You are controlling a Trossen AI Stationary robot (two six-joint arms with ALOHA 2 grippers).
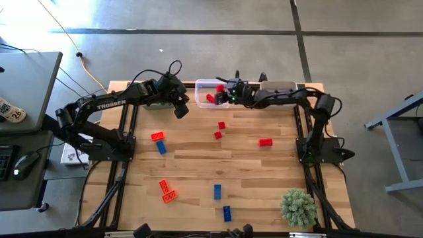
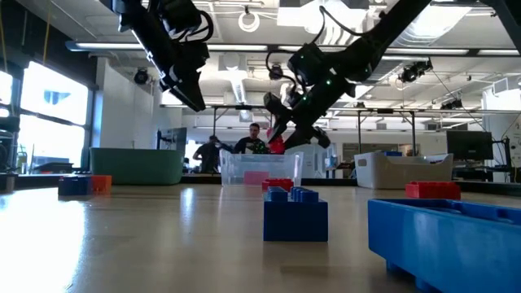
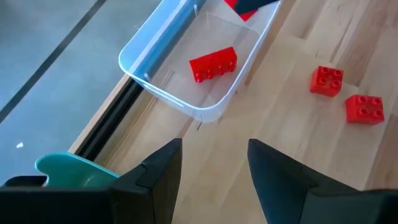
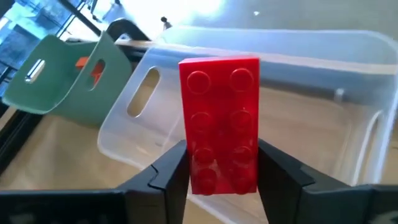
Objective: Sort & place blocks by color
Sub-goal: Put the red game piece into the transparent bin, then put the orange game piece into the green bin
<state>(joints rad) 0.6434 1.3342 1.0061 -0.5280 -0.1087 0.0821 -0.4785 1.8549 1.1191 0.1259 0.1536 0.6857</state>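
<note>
My right gripper (image 1: pixel 222 93) is over the clear bin (image 1: pixel 201 88) at the table's far edge, shut on a red oblong block (image 4: pixel 219 124). Another red block (image 3: pixel 212 64) lies on that bin's floor. My left gripper (image 3: pixel 214 146) hangs open and holds nothing, above the table by the bin's near left corner. Loose on the wood are red blocks (image 1: pixel 221 125) (image 1: pixel 265 141), orange blocks (image 1: pixel 157 136) (image 1: pixel 167 192) and blue blocks (image 1: pixel 160 147) (image 1: pixel 217 192) (image 1: pixel 227 213). My right gripper pinches the red block's two long sides (image 4: pixel 221 177) between its two fingers, near one end. The fingers slant down from the table's right side and lie along the block. Most of the block sticks out beyond the fingertips, studs toward the wrist camera, clear above the clear bin.
A green bin (image 4: pixel 56 74) stands left of the clear bin, partly under my left arm. A pale bin (image 1: pixel 281 86) is to the right under my right arm. A small green plant (image 1: pixel 297 207) sits at the near right corner. Open wood lies mid-table.
</note>
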